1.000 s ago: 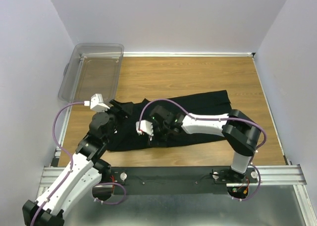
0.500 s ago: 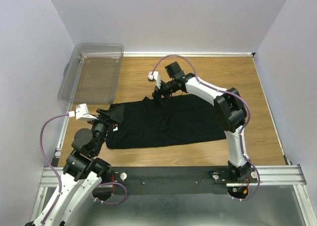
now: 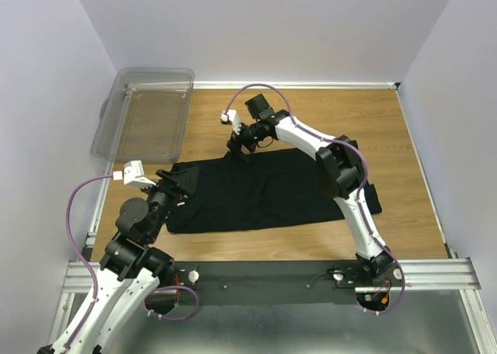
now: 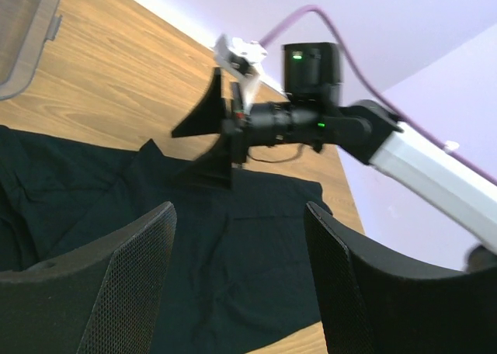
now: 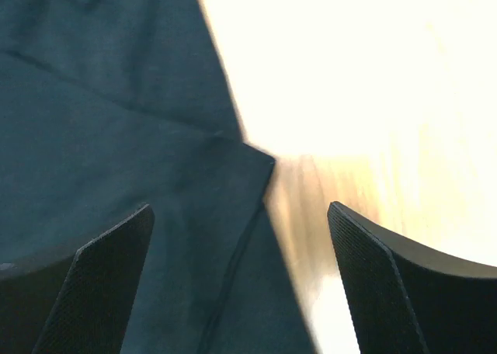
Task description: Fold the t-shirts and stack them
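Overhead view of a wooden table (image 3: 311, 113) with one black t-shirt (image 3: 256, 195) spread flat near the middle. Its long axis runs from about 9 o'clock to 3 o'clock, the 3 o'clock end tipped slightly toward the far side. It is folded into a long band. Which end holds the collar cannot be told.

The left gripper (image 3: 177, 185) hovers over the shirt's 9 o'clock end. Its wrist view shows both fingers (image 4: 140, 268) spread apart with only flat cloth beneath, grasping nothing.

The right gripper (image 3: 235, 148) reaches across to the shirt's far edge, at about 11 o'clock from the shirt's centre, beside a small raised peak of cloth. Its fingers (image 5: 101, 292) are also spread wide and released. Between them, a corner of black fabric lies on the wood, with bare table to its right.

A clear plastic bin (image 3: 109, 121) sits at the table's far left corner, at 10 o'clock, apart from the shirt.
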Robot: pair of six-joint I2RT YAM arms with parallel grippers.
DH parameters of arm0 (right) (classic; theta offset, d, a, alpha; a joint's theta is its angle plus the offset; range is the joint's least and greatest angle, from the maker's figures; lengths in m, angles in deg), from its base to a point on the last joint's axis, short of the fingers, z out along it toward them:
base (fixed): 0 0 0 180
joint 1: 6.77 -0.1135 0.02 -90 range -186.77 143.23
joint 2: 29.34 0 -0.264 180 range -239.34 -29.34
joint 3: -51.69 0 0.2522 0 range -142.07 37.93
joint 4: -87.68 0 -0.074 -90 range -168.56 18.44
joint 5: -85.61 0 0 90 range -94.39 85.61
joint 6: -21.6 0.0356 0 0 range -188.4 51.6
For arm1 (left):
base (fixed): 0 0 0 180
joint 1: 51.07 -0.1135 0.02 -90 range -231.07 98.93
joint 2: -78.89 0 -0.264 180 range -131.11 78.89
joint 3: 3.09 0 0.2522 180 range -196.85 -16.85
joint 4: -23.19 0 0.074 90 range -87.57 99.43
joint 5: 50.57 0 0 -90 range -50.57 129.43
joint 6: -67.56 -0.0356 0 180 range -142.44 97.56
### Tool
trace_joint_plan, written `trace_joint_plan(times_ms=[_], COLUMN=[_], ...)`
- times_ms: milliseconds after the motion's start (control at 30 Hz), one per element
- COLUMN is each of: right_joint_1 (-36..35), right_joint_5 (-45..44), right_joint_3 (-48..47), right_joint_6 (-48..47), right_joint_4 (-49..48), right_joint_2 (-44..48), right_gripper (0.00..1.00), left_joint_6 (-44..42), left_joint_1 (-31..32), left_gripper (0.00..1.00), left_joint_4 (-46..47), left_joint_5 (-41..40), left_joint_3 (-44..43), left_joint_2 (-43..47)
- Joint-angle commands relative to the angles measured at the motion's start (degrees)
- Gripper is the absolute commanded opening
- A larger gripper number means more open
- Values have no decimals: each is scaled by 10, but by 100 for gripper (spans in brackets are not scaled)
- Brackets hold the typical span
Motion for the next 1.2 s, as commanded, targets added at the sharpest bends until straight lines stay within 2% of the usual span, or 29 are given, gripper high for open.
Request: trace_joint_plan(times_ms=[0, 233, 267, 333, 367, 400, 467, 600, 833, 967, 1033, 1100, 1133, 1167], right_joint_1=[0, 0, 0, 0, 0, 0, 0, 6, 122, 187, 219, 265, 272, 283], right_joint_5=[-11, 3, 2, 11, 17, 22, 38, 35, -22, -52, -99, -202, -222, -232], right_joint_3=[-54, -55, -53, -43, -25, -14, 22, 59, 42, 34, 38, 63, 68, 74], right_joint_6=[27, 43, 48, 46, 44, 42, 34, 32, 76, 116, 166, 266, 279, 286], right_joint_4=[15, 17, 19, 25, 30, 32, 40, 40, 35, 5, -39, -109, -118, -128], right_joint_2=[-59, -93, -95, -92, -80, -73, -58, -24, -6, -10, -11, -3, 2, 13], right_gripper=[100, 91, 77, 58, 40, 36, 33, 1, 1, 1, 1, 1, 1, 13], left_joint_6=[6, 10, 11, 13, 13, 13, 13, 11, 4, 2, 8, 21, 25, 38], left_joint_1=[-1, -1, -1, -1, -1, -1, -1, -1, -1, -1, -1, -1, 0, 0], left_gripper=[74, 74, 74, 74, 74, 74, 74, 74, 74, 74, 73, 71, 71, 71], left_joint_4=[-13, -8, -7, -7, -7, -7, -7, -6, 6, 44, 85, 149, 164, 190], left_joint_5=[12, 20, 24, 24, 24, 24, 25, 26, 29, 50, 77, 109, 113, 117], left_joint_3=[8, 14, 16, 16, 16, 16, 16, 16, 11, 25, 41, 63, 68, 74], left_joint_2=[18, 12, 13, 14, 15, 15, 16, 13, 4, -21, -51, -125, -144, -185])
